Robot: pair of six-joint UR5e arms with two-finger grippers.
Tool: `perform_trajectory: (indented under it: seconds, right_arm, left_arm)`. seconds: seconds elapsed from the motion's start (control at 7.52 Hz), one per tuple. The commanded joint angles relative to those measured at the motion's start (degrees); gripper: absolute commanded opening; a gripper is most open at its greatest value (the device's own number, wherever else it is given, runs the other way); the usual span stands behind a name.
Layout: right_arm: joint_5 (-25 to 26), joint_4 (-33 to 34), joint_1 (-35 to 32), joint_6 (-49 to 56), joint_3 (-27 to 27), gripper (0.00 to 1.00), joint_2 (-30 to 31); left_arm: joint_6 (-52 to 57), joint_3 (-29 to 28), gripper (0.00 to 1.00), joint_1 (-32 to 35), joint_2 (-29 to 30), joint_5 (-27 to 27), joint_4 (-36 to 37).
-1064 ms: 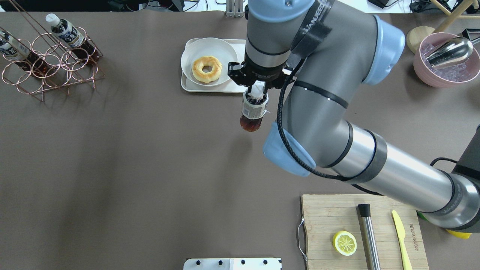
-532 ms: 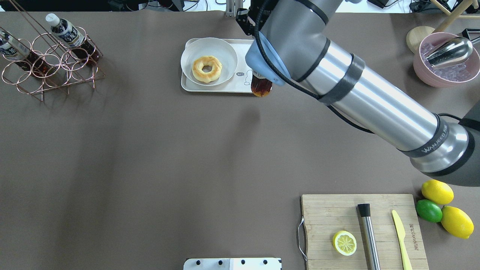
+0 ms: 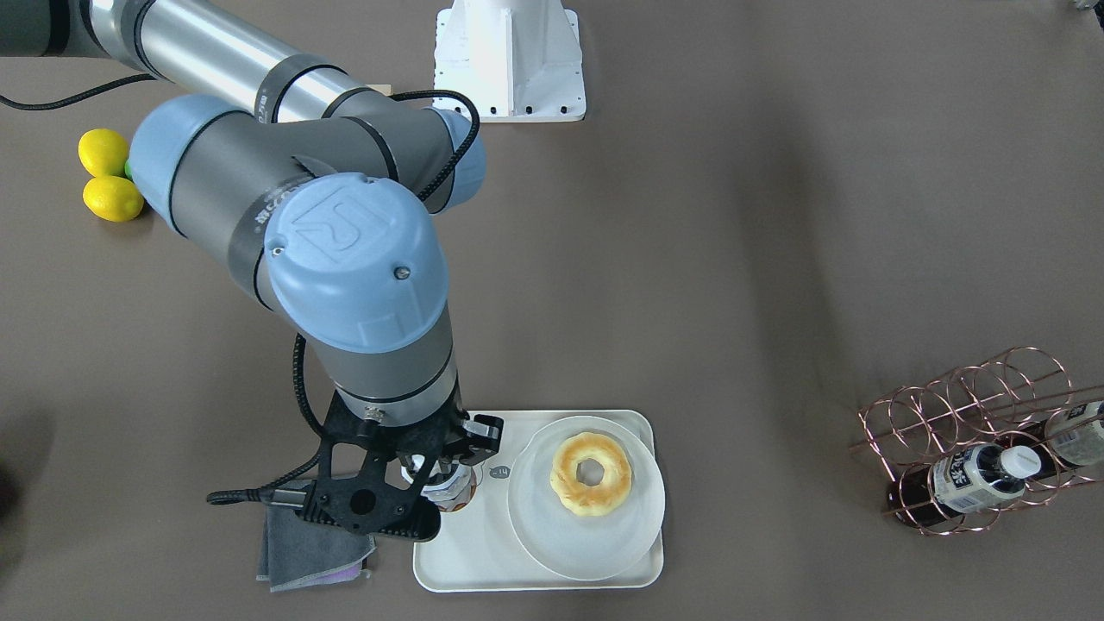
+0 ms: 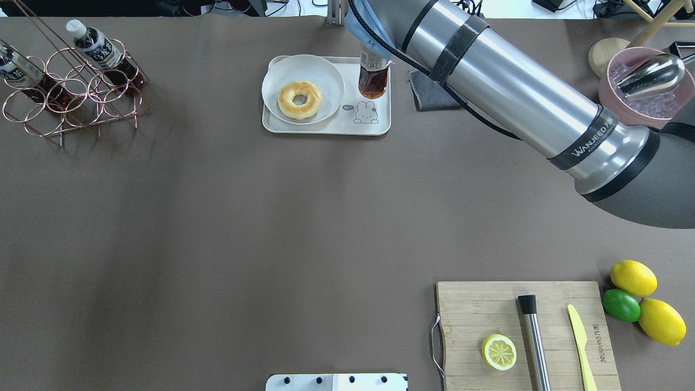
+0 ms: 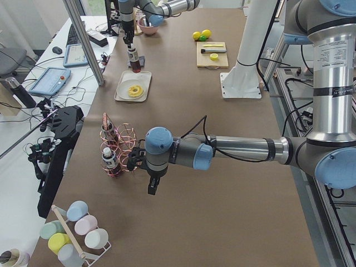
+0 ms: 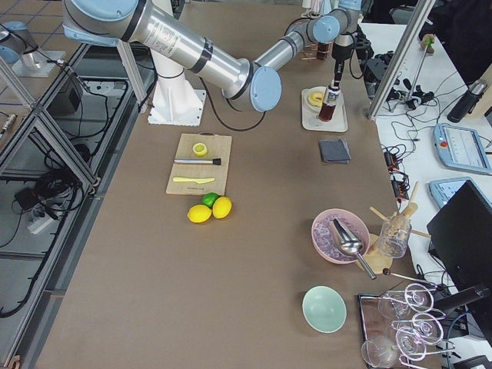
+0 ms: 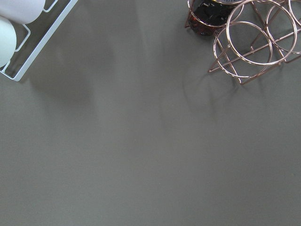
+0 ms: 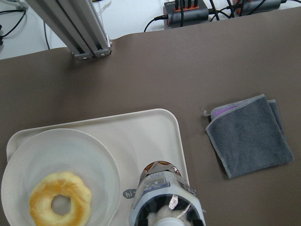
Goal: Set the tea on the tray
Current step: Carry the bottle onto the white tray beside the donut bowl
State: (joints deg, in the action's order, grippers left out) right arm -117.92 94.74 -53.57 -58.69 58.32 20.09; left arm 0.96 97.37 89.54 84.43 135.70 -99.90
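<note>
The tea bottle (image 4: 373, 76) hangs upright over the far right corner of the cream tray (image 4: 326, 127), next to its drawn animal. My right gripper (image 3: 431, 476) is shut on the bottle's neck; the arm hides it in the overhead view. The right wrist view shows the bottle (image 8: 162, 190) from above, its base over the tray (image 8: 155, 127) near the right rim. I cannot tell whether the base touches the tray. My left gripper (image 5: 151, 188) shows only in the left side view, near the wire rack; I cannot tell if it is open or shut.
A round plate with a doughnut (image 4: 302, 89) fills the tray's left part. A grey cloth (image 4: 431, 92) lies right of the tray. A copper rack (image 4: 70, 87) with other bottles stands far left. A wooden board (image 4: 472, 304), lemons and a pink bowl (image 4: 646, 92) are at the right.
My right arm has carried the bottle away from me, from the table in front of the tray to over the tray's far right corner.
</note>
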Motion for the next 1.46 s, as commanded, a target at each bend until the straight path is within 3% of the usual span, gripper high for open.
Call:
perform_trajectory:
  seconds: [0.0,0.67,1.33]
  right_arm:
    - [0.58,-4.29,2.24,-2.74,-2.42,0.0,-0.49]
    - [3.31,-4.39,2.24,-0.02,-2.95,0.0,0.04]
    - [3.67,-8.85,2.24,-0.19,-4.62,0.0,0.83]
  left_arm:
    - [-0.08,-0.16,0.98,0.02,0.73,-0.09,0.32]
    - [-0.17,-0.43,0.98,0.02,1.09,0.0,0.32]
    - [-0.17,-0.34,0.98,0.02,1.26,0.0,0.32]
